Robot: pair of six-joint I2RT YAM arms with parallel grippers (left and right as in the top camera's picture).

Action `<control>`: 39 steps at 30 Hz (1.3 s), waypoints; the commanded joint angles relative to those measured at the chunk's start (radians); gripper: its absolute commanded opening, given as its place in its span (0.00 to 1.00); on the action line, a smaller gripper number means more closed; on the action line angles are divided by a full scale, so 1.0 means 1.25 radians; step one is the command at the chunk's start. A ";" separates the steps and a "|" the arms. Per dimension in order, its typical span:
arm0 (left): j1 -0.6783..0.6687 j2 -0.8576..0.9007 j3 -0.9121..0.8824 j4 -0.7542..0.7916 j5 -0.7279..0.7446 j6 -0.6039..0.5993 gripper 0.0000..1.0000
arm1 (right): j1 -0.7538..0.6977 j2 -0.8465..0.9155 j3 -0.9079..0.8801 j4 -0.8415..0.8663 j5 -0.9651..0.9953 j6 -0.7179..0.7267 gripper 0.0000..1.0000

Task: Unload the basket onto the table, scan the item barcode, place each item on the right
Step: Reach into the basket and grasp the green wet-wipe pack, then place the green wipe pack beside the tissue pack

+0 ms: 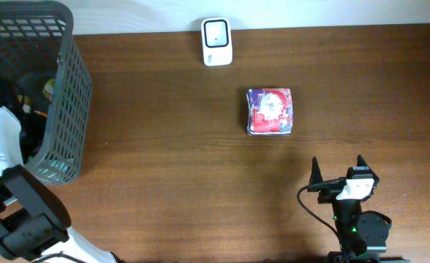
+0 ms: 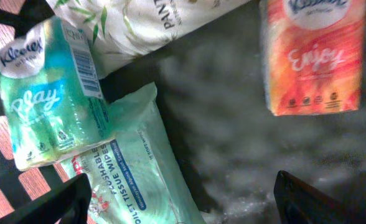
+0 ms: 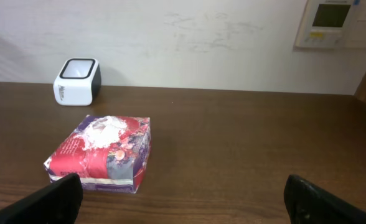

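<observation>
Red-and-purple tissue pack lies flat on the table, held by neither arm

The pack sits right of centre, printed face up, just near and right of the white scanner at the far edge, so no barcode on it shows and its code probably faces down or sideways. The right gripper hovers near of the pack, apart from it, fingers spread wide and empty, not lined up with it. At far left, the left gripper hangs inside the grey basket, fingers spread with nothing between them, above a green Kleenex pack, a wipes pack and an orange Kleenex pack, likely choosing one to pick
</observation>
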 commanded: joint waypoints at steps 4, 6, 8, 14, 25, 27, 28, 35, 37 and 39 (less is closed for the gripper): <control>0.002 0.118 -0.019 -0.039 -0.006 -0.014 0.91 | 0.005 -0.005 -0.007 -0.001 0.004 0.003 0.99; 0.002 0.125 -0.019 -0.051 -0.006 -0.014 0.71 | 0.005 -0.005 -0.007 -0.001 0.004 0.003 0.99; 0.002 0.125 -0.019 -0.064 -0.006 -0.013 0.44 | 0.005 -0.005 -0.007 -0.001 0.004 0.003 0.99; 0.003 0.125 0.021 -0.111 0.000 0.001 0.00 | 0.005 -0.005 -0.007 -0.001 0.004 0.003 0.99; 0.002 0.091 0.998 -0.541 0.217 0.101 0.00 | 0.005 -0.005 -0.007 -0.001 0.004 0.003 0.99; -0.003 0.067 1.044 -0.536 0.274 0.150 0.00 | 0.005 -0.005 -0.007 -0.001 0.004 0.003 0.99; -0.008 0.054 1.061 -0.534 0.308 0.175 0.00 | 0.005 -0.005 -0.007 -0.001 0.004 0.003 0.99; -0.353 0.045 1.005 -0.539 0.459 0.406 0.00 | 0.005 -0.005 -0.007 -0.001 0.004 0.003 0.99; -0.536 0.052 0.857 -0.501 0.339 0.407 0.00 | 0.005 -0.005 -0.007 -0.001 0.004 0.003 0.99; -0.623 0.056 0.721 -0.420 0.314 0.407 0.00 | 0.005 -0.005 -0.007 -0.001 0.004 0.003 0.99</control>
